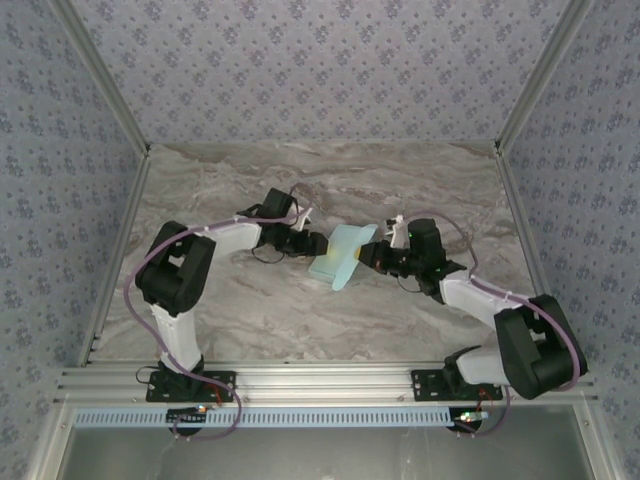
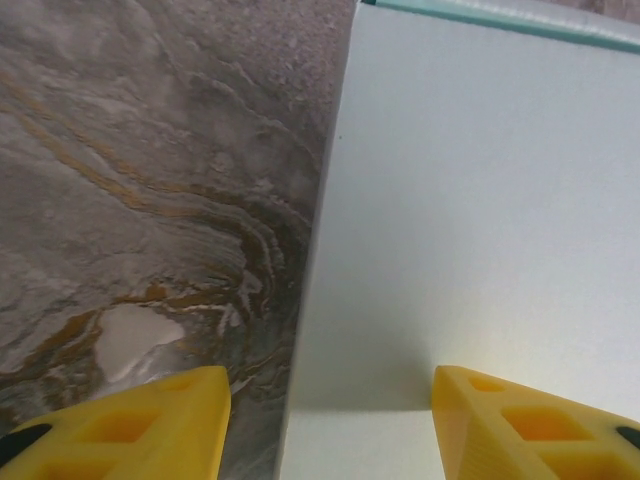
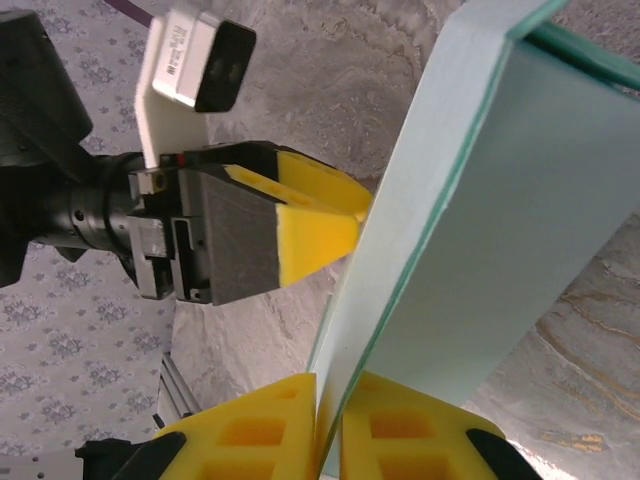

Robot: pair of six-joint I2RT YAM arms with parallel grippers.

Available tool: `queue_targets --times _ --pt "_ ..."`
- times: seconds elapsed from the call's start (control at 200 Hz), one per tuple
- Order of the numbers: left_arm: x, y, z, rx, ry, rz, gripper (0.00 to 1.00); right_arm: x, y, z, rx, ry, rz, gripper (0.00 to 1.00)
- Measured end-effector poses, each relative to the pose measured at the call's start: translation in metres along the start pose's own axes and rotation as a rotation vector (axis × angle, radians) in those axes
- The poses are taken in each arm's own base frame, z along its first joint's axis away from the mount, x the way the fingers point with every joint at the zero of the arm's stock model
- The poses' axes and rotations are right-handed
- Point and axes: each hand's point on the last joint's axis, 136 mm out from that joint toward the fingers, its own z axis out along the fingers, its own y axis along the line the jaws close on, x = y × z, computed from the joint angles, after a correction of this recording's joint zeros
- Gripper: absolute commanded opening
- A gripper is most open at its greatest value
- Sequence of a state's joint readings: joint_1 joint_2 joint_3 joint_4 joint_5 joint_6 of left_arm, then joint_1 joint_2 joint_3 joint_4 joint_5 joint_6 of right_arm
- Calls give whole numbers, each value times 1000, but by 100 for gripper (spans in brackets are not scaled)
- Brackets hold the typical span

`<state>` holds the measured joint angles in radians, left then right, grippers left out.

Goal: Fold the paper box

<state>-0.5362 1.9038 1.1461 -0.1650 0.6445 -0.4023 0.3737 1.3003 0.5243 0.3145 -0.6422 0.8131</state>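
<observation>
- One paper box [image 1: 338, 258] was there.
- Two grippers were there: the left gripper [image 1: 316, 244] and the right gripper [image 1: 368, 256].
- Four yellow fingers [image 3: 255, 435] showed, two per gripper.
- One marble-patterned table [image 1: 300, 315] was there.

The paper box [image 1: 338, 258] is thin, pale turquoise-blue card, partly folded. It sits about the middle of the marbled surface, well away from every edge. From above it is a slanted oblong with a rounded flap at its far right end. Its broad panels are plain and smooth, with darker teal rims. One panel stands tilted on edge, pinched in the right gripper [image 3: 330, 405].
</observation>
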Motion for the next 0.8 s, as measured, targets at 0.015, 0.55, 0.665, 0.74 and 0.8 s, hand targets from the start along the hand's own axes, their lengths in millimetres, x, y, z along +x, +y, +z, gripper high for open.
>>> queue_targets --times 0.015,0.55,0.665,0.74,0.8 --pt "1 -1 1 3 3 1 57 0 1 -1 0 -1 -1 14" --pt "8 -15 28 23 56 35 63 -10 0 -8 129 -58 81 14" --pt "7 -11 28 0 45 38 66 -11 0 -7 162 -70 82 14" --pt "7 -9 27 -17 37 36 69 -11 1 -6 178 -78 76 14" --pt "8 -7 24 -26 31 34 70 -11 2 -5 189 -86 72 14"
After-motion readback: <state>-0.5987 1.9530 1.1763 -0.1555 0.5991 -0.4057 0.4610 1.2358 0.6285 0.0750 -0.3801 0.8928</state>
